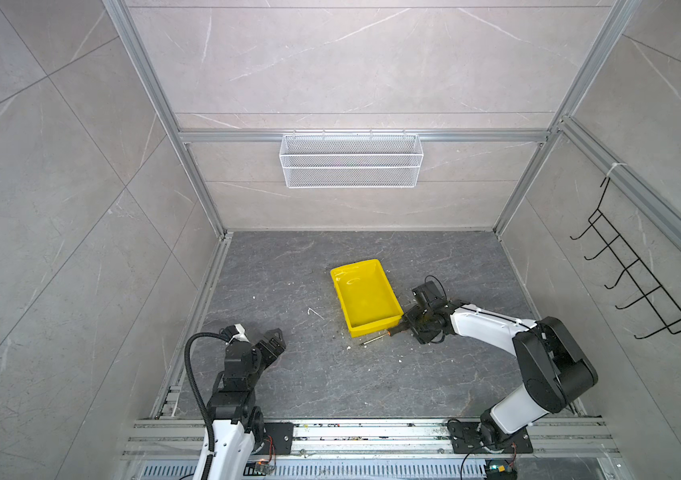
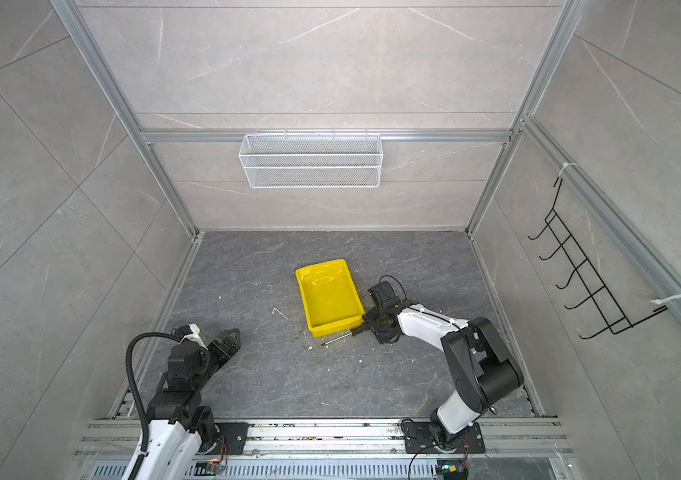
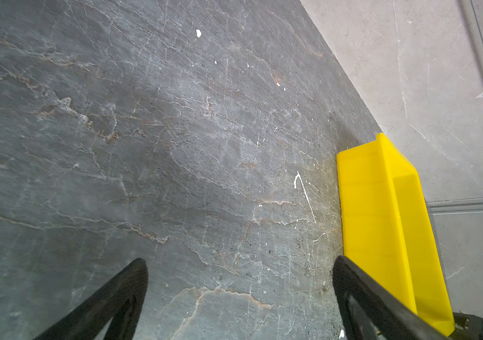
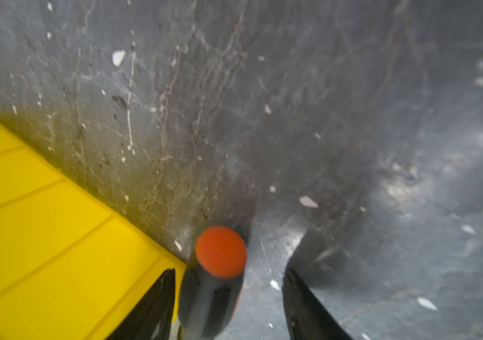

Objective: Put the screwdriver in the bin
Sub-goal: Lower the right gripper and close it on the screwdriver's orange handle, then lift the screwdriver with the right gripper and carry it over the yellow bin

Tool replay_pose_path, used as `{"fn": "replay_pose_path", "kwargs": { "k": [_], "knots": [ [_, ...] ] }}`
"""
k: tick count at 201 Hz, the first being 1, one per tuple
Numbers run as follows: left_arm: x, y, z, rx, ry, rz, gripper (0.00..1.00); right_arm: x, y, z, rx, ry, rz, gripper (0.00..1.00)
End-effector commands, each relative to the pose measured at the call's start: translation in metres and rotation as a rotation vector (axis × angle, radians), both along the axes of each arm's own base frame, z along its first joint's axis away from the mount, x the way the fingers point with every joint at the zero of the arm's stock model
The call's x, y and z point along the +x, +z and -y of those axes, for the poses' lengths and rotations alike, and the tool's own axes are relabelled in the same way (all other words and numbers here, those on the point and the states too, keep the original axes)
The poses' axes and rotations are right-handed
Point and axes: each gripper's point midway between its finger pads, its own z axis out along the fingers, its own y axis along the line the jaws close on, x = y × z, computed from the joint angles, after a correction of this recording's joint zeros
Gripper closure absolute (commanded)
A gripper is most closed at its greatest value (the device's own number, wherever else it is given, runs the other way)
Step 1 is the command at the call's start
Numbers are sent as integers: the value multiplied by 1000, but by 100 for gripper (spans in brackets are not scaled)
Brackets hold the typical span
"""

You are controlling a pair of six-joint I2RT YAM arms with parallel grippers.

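The screwdriver (image 1: 388,333) lies on the dark stone floor just off the near right corner of the yellow bin (image 1: 373,327), shaft pointing left. In both top views my right gripper (image 1: 403,328) is low at the handle end. In the right wrist view the black handle with its orange end cap (image 4: 221,251) sits between my right gripper's (image 4: 230,272) jaws. It lies close to one finger (image 4: 157,297), with a clear gap to the other, so the jaws are open around it. The bin's wall (image 4: 42,235) lies alongside. My left gripper (image 1: 276,337) (image 3: 240,260) rests open and empty at the near left.
A white wire-mesh basket (image 1: 351,160) hangs on the back wall. A black hook rack (image 1: 637,274) hangs on the right wall. Small white scraps (image 1: 314,311) dot the floor left of the bin. Aluminium rails edge the floor.
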Motion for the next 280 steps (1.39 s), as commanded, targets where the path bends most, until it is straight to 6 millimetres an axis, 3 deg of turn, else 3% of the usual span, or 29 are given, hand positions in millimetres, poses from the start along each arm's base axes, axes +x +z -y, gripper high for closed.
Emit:
{"fn": "replay_pose_path", "kwargs": {
  "k": [1,68,96,129,154,181,212,255,280],
  "knots": [
    [5,10,-1,-9,9,38,0,-22,-27,19,-97,8,-125,39],
    [6,9,0,-11,9,35,0,-24,-40,20,-117,21,-161,56],
    [7,8,0,-11,6,29,0,-25,-35,20,-119,23,-161,58],
    [8,5,2,-14,-1,16,0,-31,-26,27,-147,61,-147,76],
    [8,6,2,-16,-5,13,0,-40,-12,42,-230,137,-139,76],
    [8,6,3,-17,-7,15,0,-42,20,60,-351,232,-102,76],
    [8,6,3,-19,-7,18,0,-24,86,76,-476,307,55,78],
    [9,6,3,-22,-8,19,0,27,185,42,-596,461,305,83],
    [9,5,3,-22,-8,16,0,58,217,15,-693,502,353,83]
  ]
}}
